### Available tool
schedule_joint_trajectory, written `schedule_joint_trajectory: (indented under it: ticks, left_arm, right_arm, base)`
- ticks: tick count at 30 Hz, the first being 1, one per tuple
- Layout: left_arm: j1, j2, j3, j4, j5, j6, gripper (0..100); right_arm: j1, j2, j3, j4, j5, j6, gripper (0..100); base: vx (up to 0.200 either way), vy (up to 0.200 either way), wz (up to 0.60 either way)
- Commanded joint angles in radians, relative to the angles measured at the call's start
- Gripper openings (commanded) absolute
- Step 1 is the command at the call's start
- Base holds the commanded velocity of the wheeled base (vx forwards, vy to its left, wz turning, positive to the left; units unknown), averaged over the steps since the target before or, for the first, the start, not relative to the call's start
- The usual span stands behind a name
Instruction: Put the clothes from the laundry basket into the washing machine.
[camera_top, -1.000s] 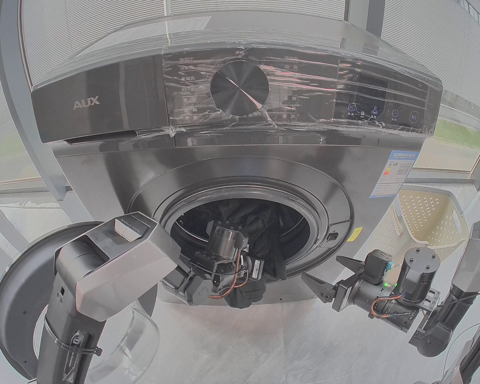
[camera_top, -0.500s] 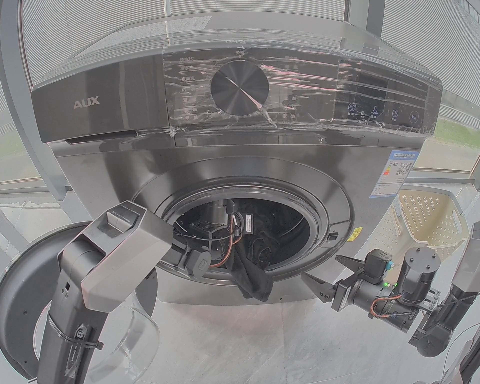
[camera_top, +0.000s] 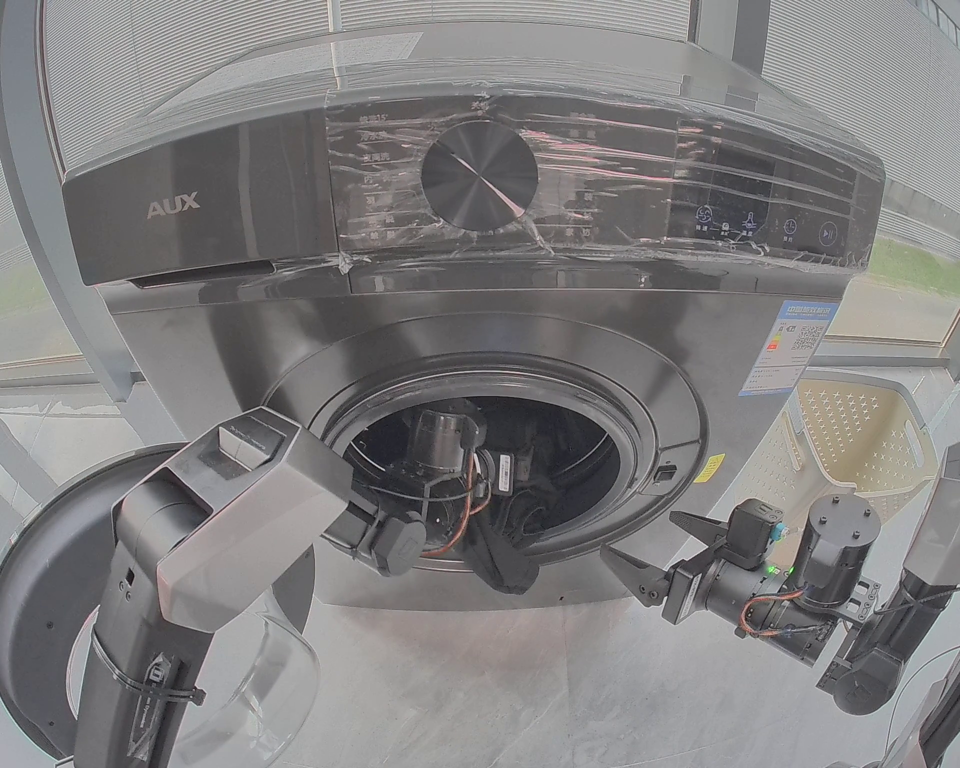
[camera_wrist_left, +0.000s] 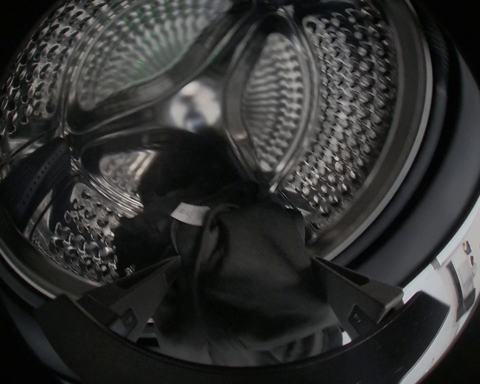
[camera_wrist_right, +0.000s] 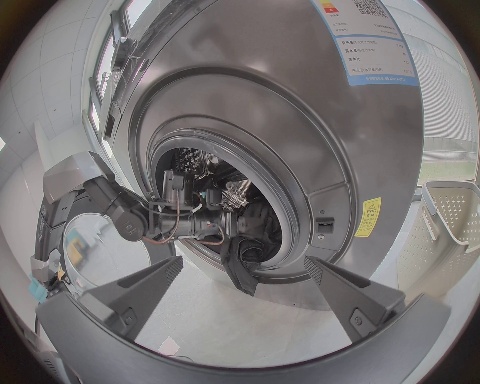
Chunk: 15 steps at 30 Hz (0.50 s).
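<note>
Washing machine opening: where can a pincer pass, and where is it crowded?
Free: right half, between left arm and door rim; upper drum. Crowded: left and bottom, where arm and black garment cross the rim.

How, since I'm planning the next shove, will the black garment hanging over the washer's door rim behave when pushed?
Likely floppy: the black fabric garment drapes limply over the grey metal washing machine's round door rim. Probably light, as it hangs in soft folds. A push may only bunch it, and the tail outside could stay hanging out.
</note>
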Motion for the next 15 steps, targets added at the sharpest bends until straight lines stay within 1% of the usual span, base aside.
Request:
schedule_joint_trajectory:
  ticks: [1,3,10,12,15]
  left_arm:
    - [-0.034,-0.029,0.085,0.002,-0.029,0.009,100]
    - [-0.039,-0.025,0.095,0.005,-0.034,0.017,100]
    - [-0.040,0.030,0.083,0.005,-0.034,0.025,100]
    - [-0.037,0.049,0.082,0.000,-0.034,0.035,100]
    - [-0.034,0.076,0.072,-0.007,-0.032,0.039,100]
  right_arm:
    - [-0.001,-0.001,0.002,-0.001,0.001,0.001,100]
    - [-0.001,-0.001,0.002,-0.001,0.001,0.001,100]
    - [-0.001,-0.001,0.002,-0.001,0.001,0.001,100]
    - [-0.001,-0.001,0.002,-0.001,0.001,0.001,100]
    - [-0.001,-0.002,0.001,-0.001,0.001,0.001,100]
  base:
    - [0.000,0.000,0.00]
    - [0.000,0.000,0.00]
    - [0.000,0.000,0.00]
    - [0.000,0.000,0.00]
    - [0.000,0.000,0.00]
